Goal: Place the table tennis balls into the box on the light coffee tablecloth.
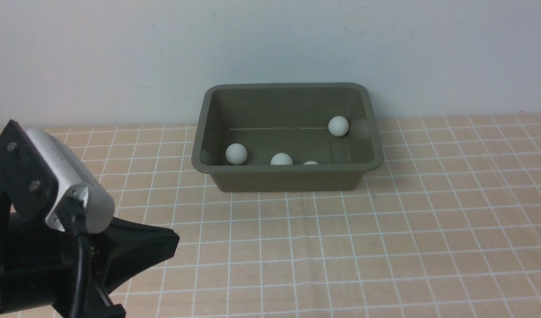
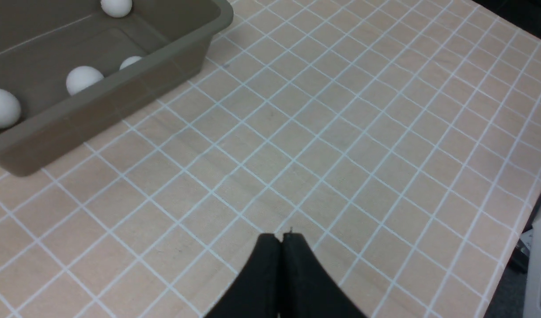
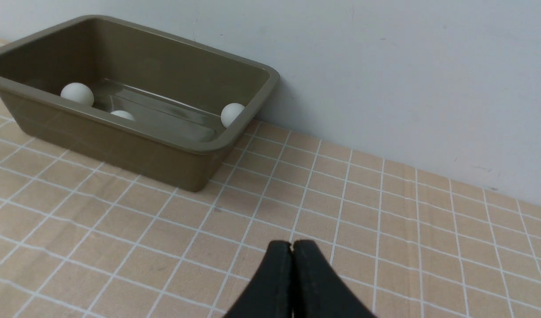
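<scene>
Since all four small white table tennis balls [image 1: 236, 154] lie inside the dark olive-grey plastic box [image 1: 288, 176] at the frame's upper centre, you see both grippers' fingers [image 2: 281, 242] [image 3: 292, 248] pressed together, empty, and nothing remains on the peach-tan checked tablecloth [image 1: 385, 247] to fetch.

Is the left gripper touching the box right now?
Apart. In the left wrist view, the left gripper, its jaws shut, has a wide stretch of bare tablecloth between it and the box.

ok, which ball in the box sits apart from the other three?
The table tennis ball at the box's far right corner. The other three line up along the near wall, towards the robot.
</scene>
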Controlling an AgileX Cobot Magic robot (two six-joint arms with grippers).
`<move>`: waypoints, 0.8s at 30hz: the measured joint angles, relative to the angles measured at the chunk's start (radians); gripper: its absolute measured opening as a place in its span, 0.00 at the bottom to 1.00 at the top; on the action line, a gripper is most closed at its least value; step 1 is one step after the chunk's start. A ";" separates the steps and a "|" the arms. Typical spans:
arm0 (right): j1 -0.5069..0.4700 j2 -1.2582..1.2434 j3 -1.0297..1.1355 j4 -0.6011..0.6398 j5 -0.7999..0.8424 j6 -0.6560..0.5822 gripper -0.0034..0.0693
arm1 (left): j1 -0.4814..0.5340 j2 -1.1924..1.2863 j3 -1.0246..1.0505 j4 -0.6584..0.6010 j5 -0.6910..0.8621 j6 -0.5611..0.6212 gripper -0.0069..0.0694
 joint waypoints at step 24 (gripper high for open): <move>0.000 0.000 0.000 0.000 0.007 0.000 0.02 | 0.248 -0.746 0.562 0.050 -0.531 0.077 0.00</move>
